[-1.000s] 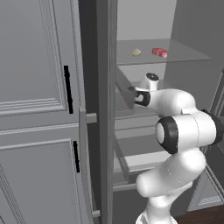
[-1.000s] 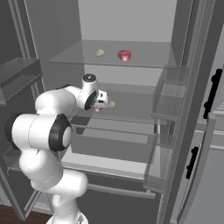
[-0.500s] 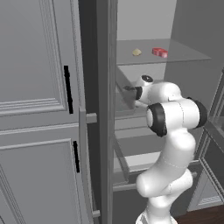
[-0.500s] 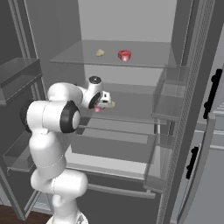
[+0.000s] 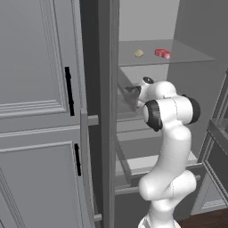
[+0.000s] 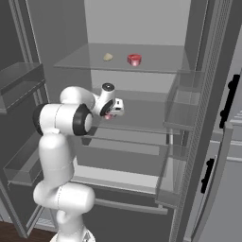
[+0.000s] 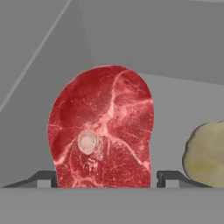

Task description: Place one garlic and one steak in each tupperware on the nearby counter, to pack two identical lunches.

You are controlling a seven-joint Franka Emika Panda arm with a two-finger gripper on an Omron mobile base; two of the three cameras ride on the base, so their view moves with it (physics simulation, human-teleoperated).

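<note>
Steak (image 7: 103, 129) fills centre of hand view, lying on a fridge shelf (image 7: 183, 100), garlic (image 7: 204, 151) just beside it at right edge. Our end effector (image 7: 105, 178) straddles the slab, a tip either side; we cannot tell if it grips yet. We judge it soft, floppy, slick; pinch across the narrow width. Another steak (image 6: 134, 59) and garlic (image 6: 108, 57) sit upper centre in right base view.
</note>
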